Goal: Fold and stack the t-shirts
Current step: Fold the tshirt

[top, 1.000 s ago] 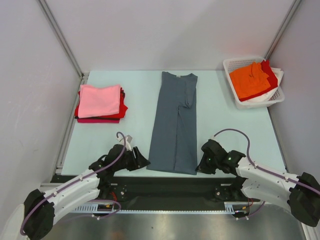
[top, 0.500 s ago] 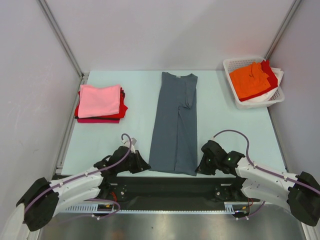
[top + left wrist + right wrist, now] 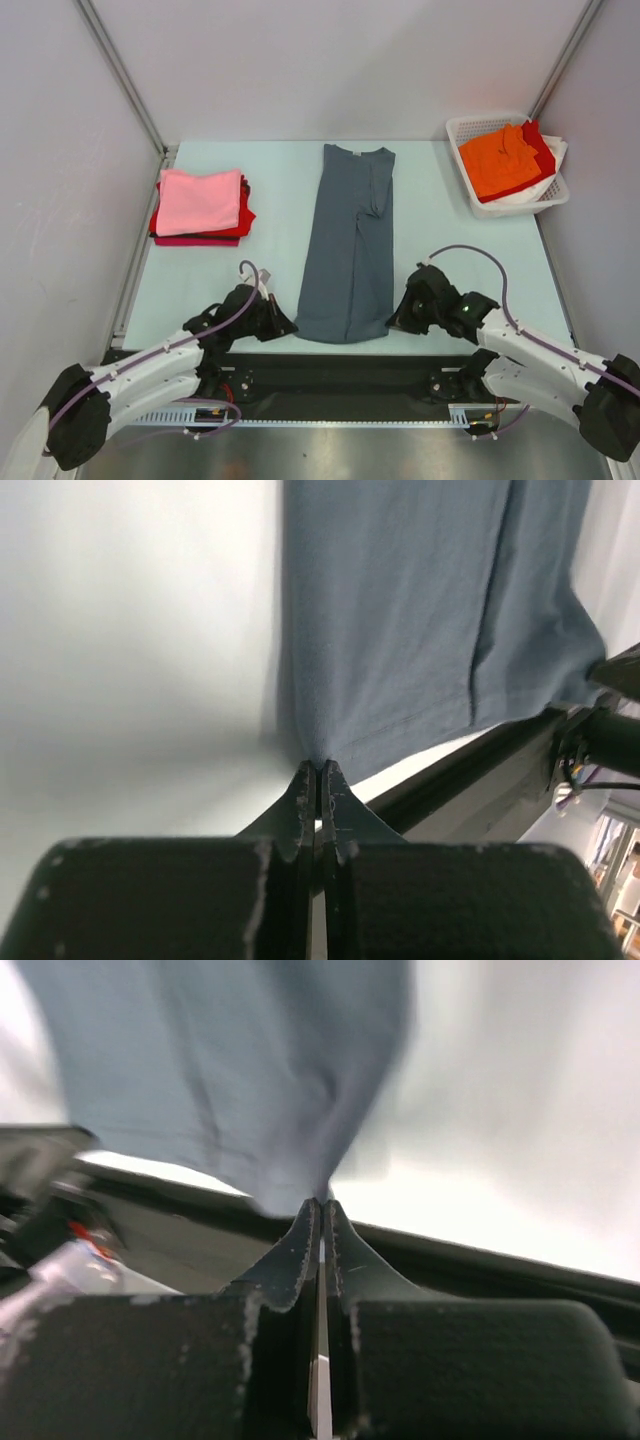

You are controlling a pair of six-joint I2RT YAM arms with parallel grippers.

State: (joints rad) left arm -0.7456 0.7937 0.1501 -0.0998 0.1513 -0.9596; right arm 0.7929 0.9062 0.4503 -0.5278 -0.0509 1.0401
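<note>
Far left of the table (image 3: 430,215): folded stack (image 3: 200,212), pink tee (image 3: 198,200) on top, red and magenta edges showing beneath.

Near edge, left of centre: left gripper (image 3: 318,768), fingers pressed together, pinching the near-left hem corner of the slate tee (image 3: 350,235).

Centre: the slate tee lies as a long narrow strip, collar end far, hem near. The hem runs unbunched between the two grippers.

Right of centre: right gripper (image 3: 321,1203), fingers closed tight on the near-right hem corner, cloth pulled into a peak at the tips.

Far right corner: white basket (image 3: 468,130), orange tee (image 3: 498,160) on top, red and white cloth under it.
</note>
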